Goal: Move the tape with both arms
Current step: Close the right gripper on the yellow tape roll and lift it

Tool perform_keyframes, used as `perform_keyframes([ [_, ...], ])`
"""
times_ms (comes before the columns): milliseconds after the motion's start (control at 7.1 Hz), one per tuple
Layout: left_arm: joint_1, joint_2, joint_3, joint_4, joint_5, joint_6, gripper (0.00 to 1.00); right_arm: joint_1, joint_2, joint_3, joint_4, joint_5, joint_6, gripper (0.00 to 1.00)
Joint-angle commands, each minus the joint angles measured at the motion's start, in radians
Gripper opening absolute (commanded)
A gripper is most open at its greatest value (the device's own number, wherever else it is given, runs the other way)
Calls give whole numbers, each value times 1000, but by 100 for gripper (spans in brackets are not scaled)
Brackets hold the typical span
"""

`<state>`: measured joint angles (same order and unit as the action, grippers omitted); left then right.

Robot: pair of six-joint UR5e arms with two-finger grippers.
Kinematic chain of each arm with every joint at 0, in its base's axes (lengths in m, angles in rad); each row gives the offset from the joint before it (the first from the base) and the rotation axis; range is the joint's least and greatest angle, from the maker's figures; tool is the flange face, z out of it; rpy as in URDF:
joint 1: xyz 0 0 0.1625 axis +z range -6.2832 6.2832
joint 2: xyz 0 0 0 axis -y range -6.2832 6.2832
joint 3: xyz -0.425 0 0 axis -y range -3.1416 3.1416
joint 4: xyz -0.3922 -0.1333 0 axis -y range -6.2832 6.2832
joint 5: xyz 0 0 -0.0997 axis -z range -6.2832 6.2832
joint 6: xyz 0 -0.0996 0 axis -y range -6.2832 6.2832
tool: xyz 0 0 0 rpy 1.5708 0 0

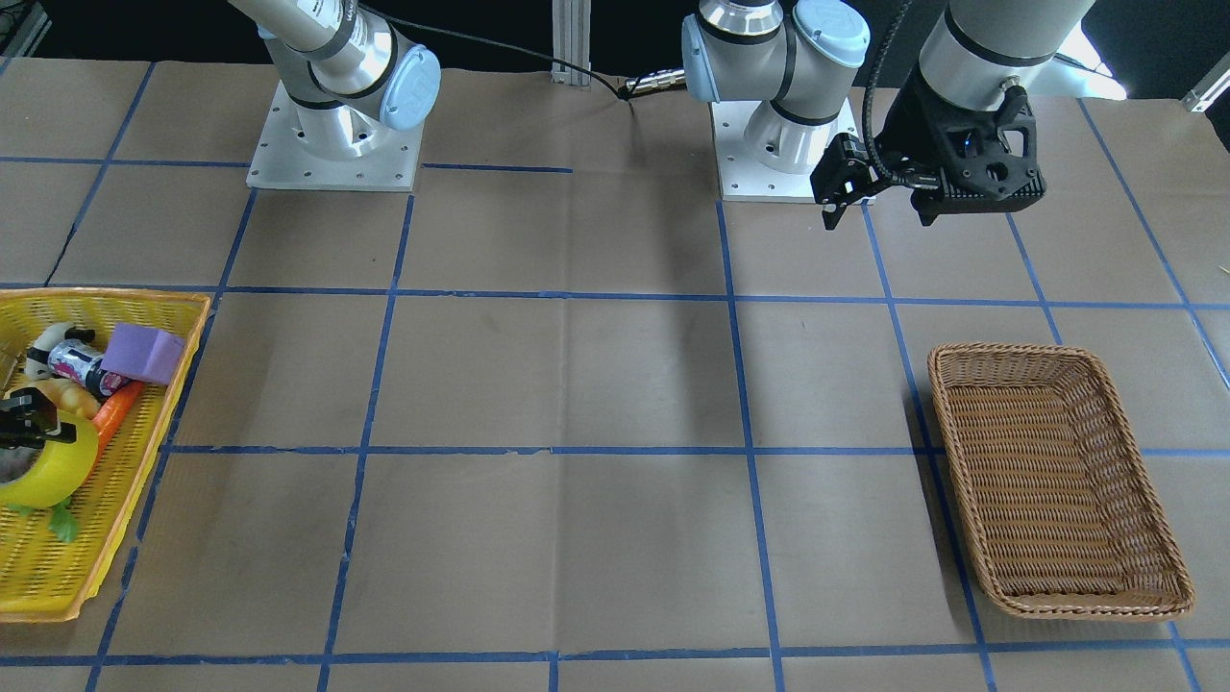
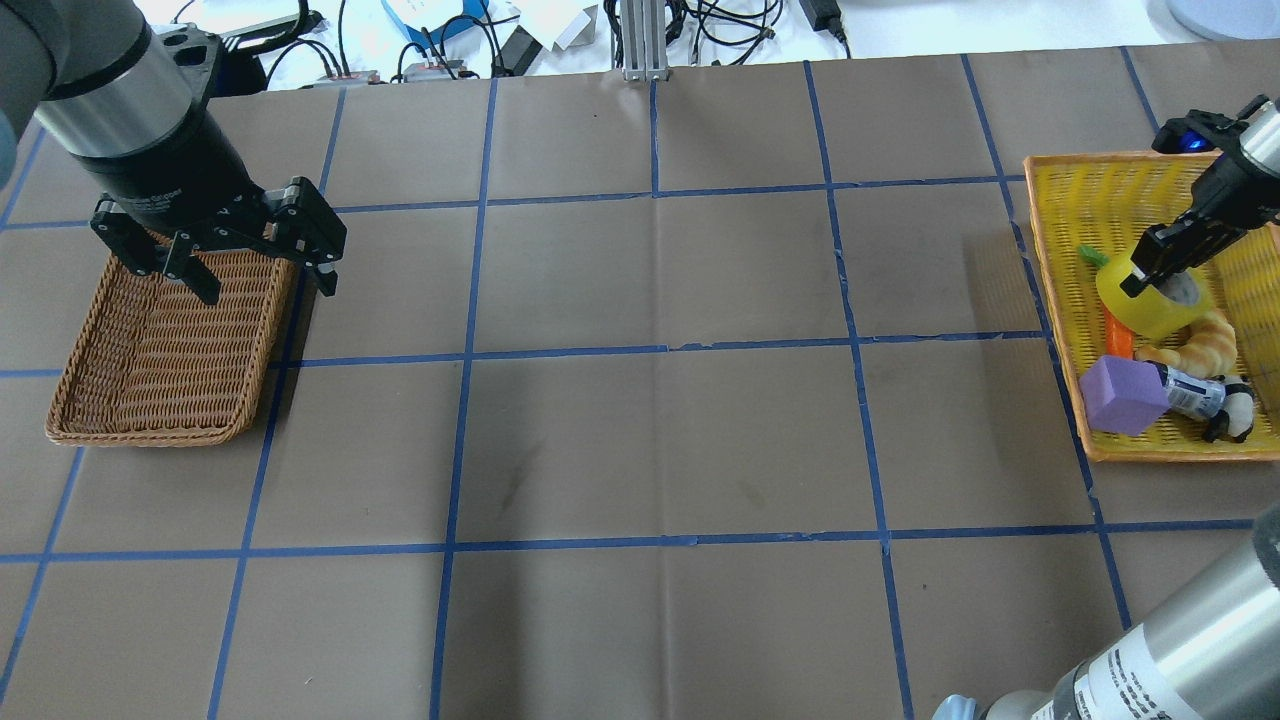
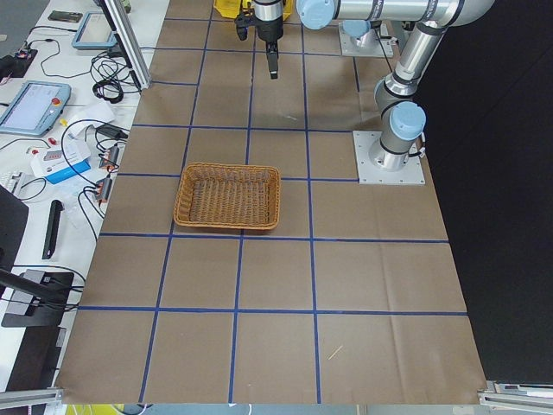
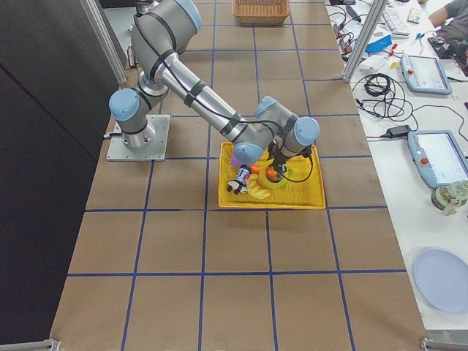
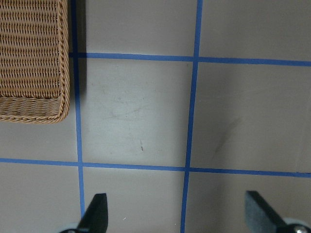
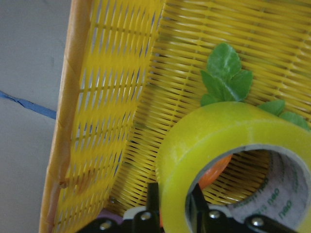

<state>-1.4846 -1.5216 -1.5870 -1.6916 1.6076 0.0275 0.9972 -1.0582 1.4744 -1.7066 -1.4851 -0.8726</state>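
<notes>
The tape, a translucent yellow roll with a grey-white core, sits tilted in the yellow basket at the table's right end. My right gripper is shut on the tape's wall, one finger inside the core and one outside, as the right wrist view shows on the tape. In the front view the tape is at the left edge. My left gripper is open and empty, high over the table beside the wicker basket. Its fingers frame bare table in the left wrist view.
The yellow basket also holds a purple block, a carrot, a croissant, a small can and green leaves. The wicker basket holds nothing. Brown paper with blue tape lines covers the table between the baskets.
</notes>
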Motion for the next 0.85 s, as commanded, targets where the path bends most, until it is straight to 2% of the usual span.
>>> perform_keyframes([
  [0, 1, 0, -1, 13, -2, 2, 100, 17, -99, -46, 62, 11, 93, 0],
  [282, 1, 0, -2, 13, -2, 9, 100, 209, -231, -42, 122, 6, 330, 0],
  [423, 1, 0, -2, 13, -2, 9, 100, 344, -285, -28, 151, 14, 532, 0],
  [704, 1, 1, -4, 20, -2, 14, 100, 661, -290, 15, 124, 8, 891, 0],
])
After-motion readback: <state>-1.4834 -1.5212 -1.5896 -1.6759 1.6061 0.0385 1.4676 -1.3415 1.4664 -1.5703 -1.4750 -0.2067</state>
